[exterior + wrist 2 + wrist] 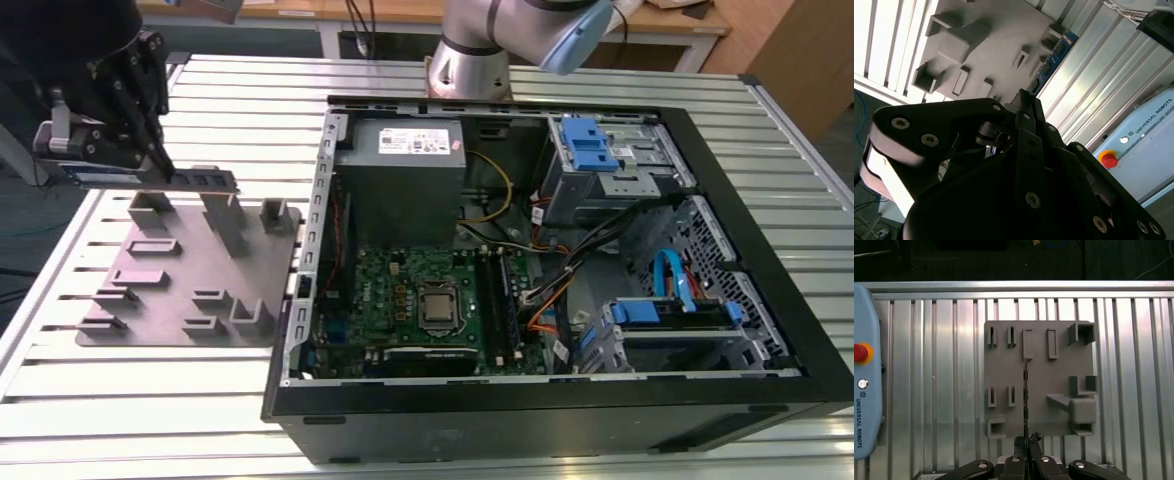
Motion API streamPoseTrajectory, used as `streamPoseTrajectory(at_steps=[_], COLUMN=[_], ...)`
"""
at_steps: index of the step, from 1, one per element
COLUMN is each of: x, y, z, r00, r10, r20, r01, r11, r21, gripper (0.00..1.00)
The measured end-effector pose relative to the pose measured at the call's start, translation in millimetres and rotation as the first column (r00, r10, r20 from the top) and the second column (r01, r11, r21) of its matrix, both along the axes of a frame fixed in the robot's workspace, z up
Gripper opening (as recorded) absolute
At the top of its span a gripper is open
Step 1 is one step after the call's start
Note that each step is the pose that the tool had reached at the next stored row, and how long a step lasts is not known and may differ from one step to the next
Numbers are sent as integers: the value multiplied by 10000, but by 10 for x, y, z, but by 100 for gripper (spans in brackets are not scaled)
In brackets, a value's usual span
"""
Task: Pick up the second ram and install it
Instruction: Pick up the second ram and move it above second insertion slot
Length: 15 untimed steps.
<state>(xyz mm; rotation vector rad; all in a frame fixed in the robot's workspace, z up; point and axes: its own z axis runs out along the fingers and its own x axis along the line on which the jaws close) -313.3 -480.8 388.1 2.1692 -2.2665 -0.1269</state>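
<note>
Your black gripper [159,166] closed on long, thin, dark blue-green second ram [200,181], held over grey plastic fixture plate [180,285]. Pickup looks done; install in open black computer case [534,422] remains.

Robotics lab/workshop: slatted alu bench [134,400], open PC case [534,425], teach pendant [864,375] w/ e-stop.

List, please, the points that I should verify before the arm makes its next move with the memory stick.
1. Gripper shut on the long, thin, blue-green memory stick: ok.
2. Stick held level, edge-on in the first wrist view: ok.
3. Stick clear of the posts of the grey plastic fixture plate: cannot tell.
4. Black metal computer case open, green motherboard exposed: ok.
5. Free slot on the motherboard: cannot tell.
</note>
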Motion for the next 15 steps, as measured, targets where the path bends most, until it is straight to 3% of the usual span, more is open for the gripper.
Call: streamPoseTrajectory(at_steps=[15], x=[327], y=[0], z=[0], r00=[10000], r10=[-1], r20=[-50], r01=[1], r11=[10000], r21=[-1], gripper=[11])
